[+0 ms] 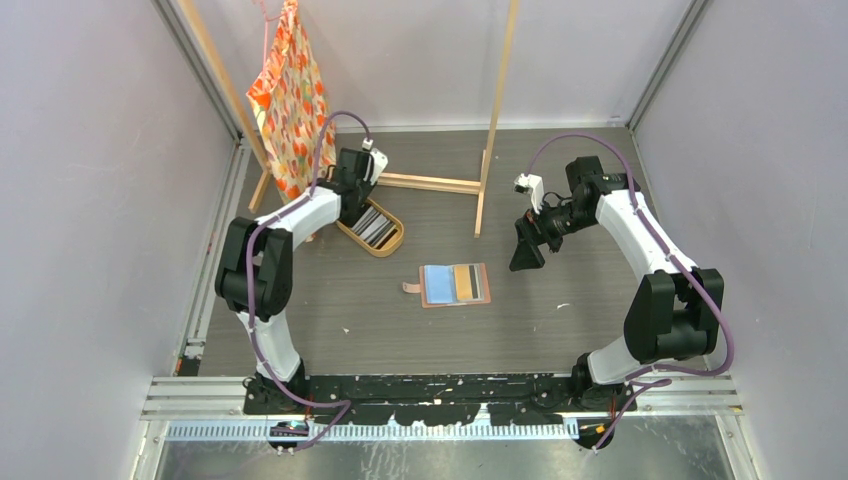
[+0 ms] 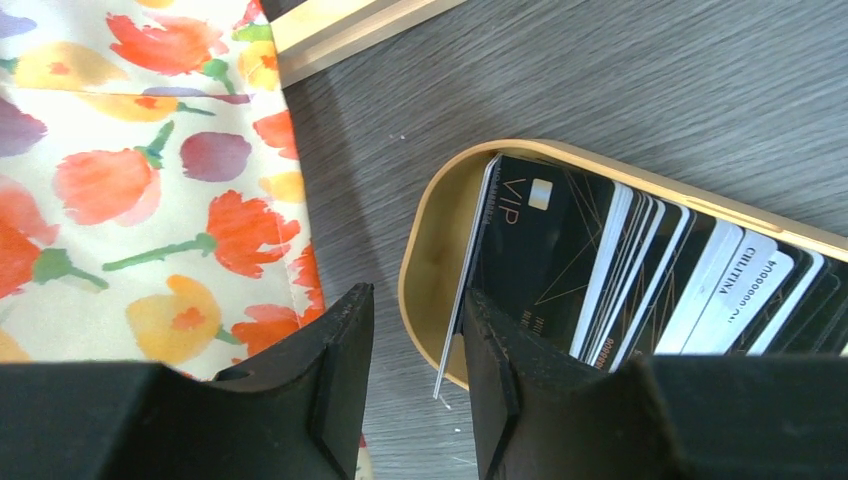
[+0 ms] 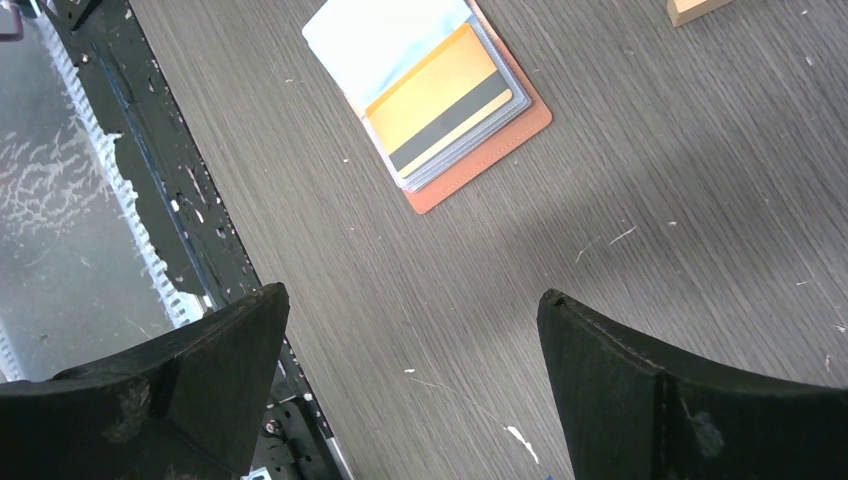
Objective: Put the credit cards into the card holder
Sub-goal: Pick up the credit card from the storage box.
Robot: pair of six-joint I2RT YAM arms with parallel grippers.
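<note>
Left fingers (image 2: 335, 400) flank 1 card (image 2: 463, 280) in tray (image 2: 422, 255); right fingers (image 3: 620, 400) gape wide.

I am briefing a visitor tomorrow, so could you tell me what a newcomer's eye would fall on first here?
The bright orange flowered cloth hanging at the far left stands out first. Right beside it, an oval tan tray packed with cards sits under the left gripper, and the card holder lies open mid-table.
</note>
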